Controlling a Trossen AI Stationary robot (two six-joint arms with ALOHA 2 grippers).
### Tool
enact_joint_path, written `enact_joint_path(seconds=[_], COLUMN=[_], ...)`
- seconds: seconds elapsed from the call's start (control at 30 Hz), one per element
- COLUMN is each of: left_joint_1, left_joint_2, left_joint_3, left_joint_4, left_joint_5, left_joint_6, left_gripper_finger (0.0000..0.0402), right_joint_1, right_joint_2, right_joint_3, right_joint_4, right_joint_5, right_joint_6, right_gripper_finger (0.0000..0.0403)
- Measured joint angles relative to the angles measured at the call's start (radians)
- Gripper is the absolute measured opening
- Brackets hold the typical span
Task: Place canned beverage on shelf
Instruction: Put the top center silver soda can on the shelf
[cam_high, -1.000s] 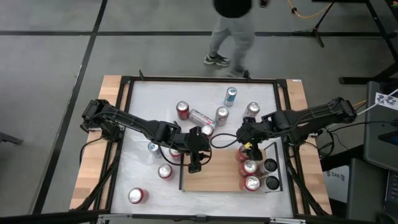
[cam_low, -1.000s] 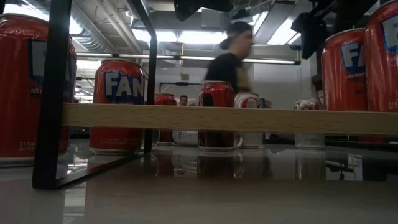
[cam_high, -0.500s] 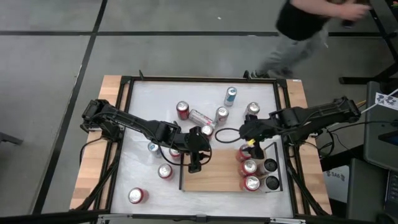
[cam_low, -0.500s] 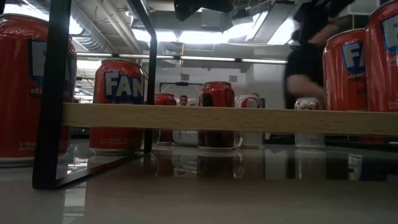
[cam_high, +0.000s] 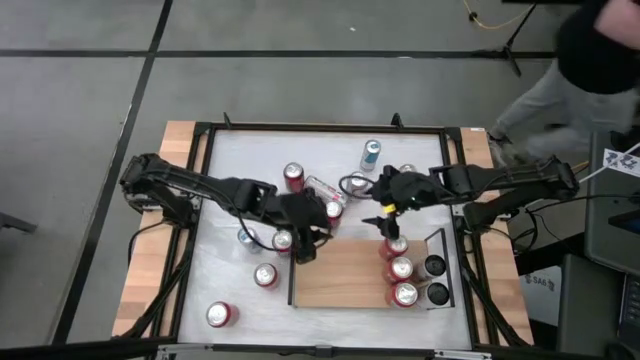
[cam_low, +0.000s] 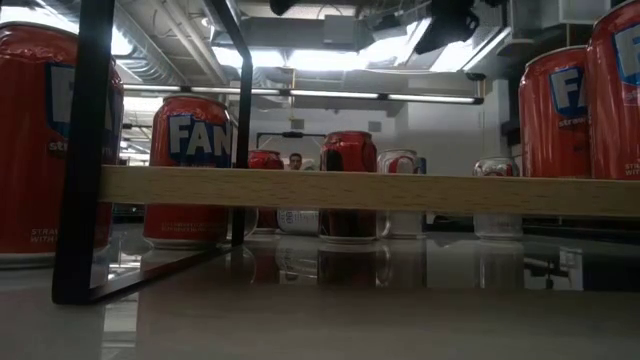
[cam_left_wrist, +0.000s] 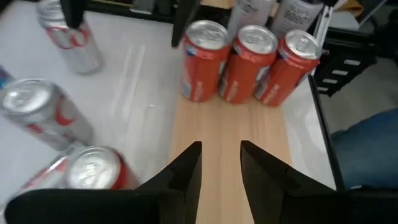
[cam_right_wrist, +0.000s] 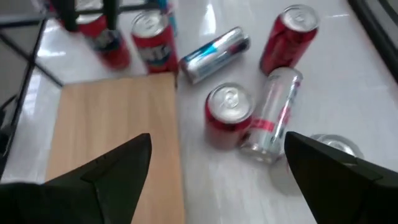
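Shelf (cam_high: 345, 275) stands raised above the white table (cam_high: 225, 285), with three red cans (cam_left_wrist: 249, 62) standing in a row at its right end. I see my left gripper (cam_left_wrist: 221, 163) over the bare board, fingers narrowly parted, holding nothing. I see my right gripper (cam_right_wrist: 217, 171) spread wide and empty above loose cans (cam_right_wrist: 249, 115) just beyond the shelf's far edge.

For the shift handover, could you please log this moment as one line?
left gripper: empty, narrow gap, over shelf | right gripper: open, empty, over loose cans | shelf: three red cans
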Motion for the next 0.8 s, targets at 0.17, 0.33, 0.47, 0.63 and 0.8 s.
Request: enact_joint_path(seconds=[0.17,0.33,0.47,0.63,0.8], left_joint_1=[0.039,0.072,0.096,0.107,0.107], left_joint_2=[-0.075,-0.150,-0.198,-0.230,-0.233], left_joint_3=[0.000,0.000,0.000,0.000,0.000], left_joint_4=[-0.052,-0.115,-0.159,-0.176,-0.182], left_joint_5=[0.000,-0.005,-0.014,-0.035,-0.034], left_joint_6=[0.002,0.002,0.002,0.003,0.003], left_gripper_finger=[0.0099,0.0099,0.0099,0.0099,0.0099], right_joint_1=[-0.059,-0.111,-0.163,-0.248,-0.336], right_joint_2=[0.044,0.092,0.097,0.097,0.132], right_joint_3=[0.000,0.000,0.000,0.000,0.000], right_joint_4=[0.025,0.019,0.024,0.025,0.025], right_joint_5=[-0.006,-0.020,-0.019,-0.073,-0.170], right_joint_6=[-0.001,-0.028,-0.130,-0.252,-0.339], right_gripper_finger=[0.0360,0.0360,0.0360,0.0360,0.0360])
